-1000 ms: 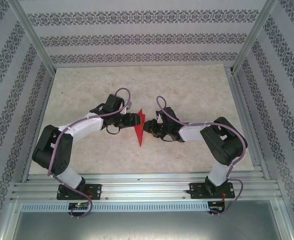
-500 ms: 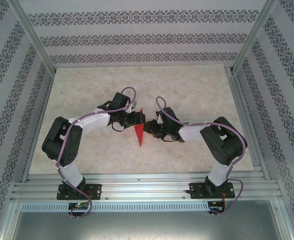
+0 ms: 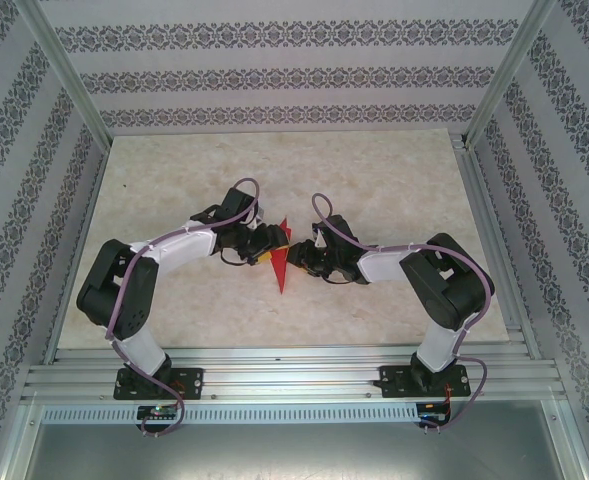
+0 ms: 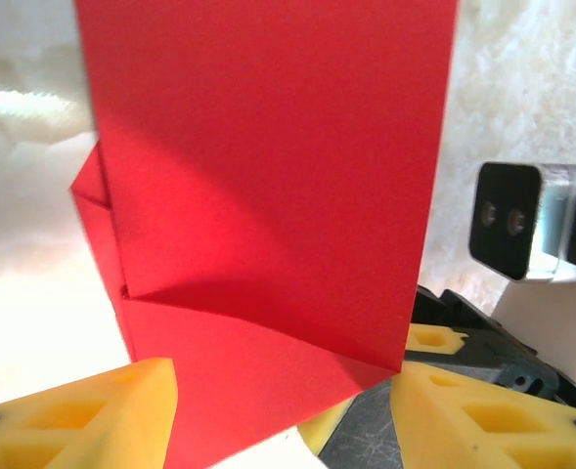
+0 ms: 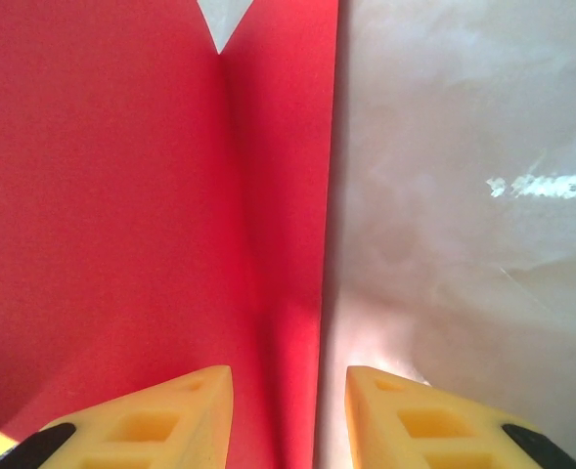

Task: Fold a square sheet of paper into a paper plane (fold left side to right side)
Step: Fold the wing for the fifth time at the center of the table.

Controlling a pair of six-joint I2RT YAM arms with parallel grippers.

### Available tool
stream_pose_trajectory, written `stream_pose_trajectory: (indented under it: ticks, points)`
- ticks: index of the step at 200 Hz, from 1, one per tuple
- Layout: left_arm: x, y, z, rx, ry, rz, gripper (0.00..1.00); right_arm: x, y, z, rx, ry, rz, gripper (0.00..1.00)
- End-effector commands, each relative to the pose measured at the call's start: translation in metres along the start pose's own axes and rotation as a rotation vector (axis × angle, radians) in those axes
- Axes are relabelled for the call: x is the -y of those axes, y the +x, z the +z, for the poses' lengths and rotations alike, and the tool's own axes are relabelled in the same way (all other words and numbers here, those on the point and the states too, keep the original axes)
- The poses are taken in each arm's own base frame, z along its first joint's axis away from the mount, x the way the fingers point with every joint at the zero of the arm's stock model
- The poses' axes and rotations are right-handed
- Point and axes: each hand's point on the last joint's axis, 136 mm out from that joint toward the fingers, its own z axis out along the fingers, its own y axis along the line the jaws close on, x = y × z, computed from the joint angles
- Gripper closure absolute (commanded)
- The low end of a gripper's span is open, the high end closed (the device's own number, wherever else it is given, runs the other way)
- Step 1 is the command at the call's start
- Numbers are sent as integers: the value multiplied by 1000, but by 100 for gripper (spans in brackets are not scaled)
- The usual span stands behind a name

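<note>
The red sheet of paper point(image 3: 281, 270) is folded into a narrow shape whose point faces the near edge, mid-table between both arms. My left gripper point(image 3: 272, 250) meets it from the left and my right gripper point(image 3: 296, 258) from the right. In the left wrist view the paper point(image 4: 268, 195) stands up with creased flaps; the left gripper point(image 4: 283, 415) is open, its yellow fingers point(image 4: 92, 415) wide apart on either side. In the right wrist view the paper point(image 5: 121, 195) covers the left half; the right gripper point(image 5: 288, 415) is open, straddling the paper's straight right edge.
The pale marbled table point(image 3: 374, 180) is ringed by aluminium rails point(image 3: 274, 380) and patterned walls. Part of the right gripper's body point(image 4: 527, 220) shows close beside the paper in the left wrist view. Both arms crowd the table's middle.
The left arm has shifted its elbow and brought its gripper lower and closer against the paper's left side. The right arm and the paper's lower point have stayed put.
</note>
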Motion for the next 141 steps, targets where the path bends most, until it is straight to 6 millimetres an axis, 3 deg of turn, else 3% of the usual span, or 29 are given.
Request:
stream_pose_trajectory:
  ticks: [1,57,141]
  points:
    - [3,3,-12,14,-70,-94,41,-2,-9,1,32,4,-34,64]
    - [15,-6,-20,89,-130,-93,38,-1,-8,3,28,3,-34,64]
    - [22,-1,5,73,-160,-81,37,-1,-8,4,28,4,-35,64]
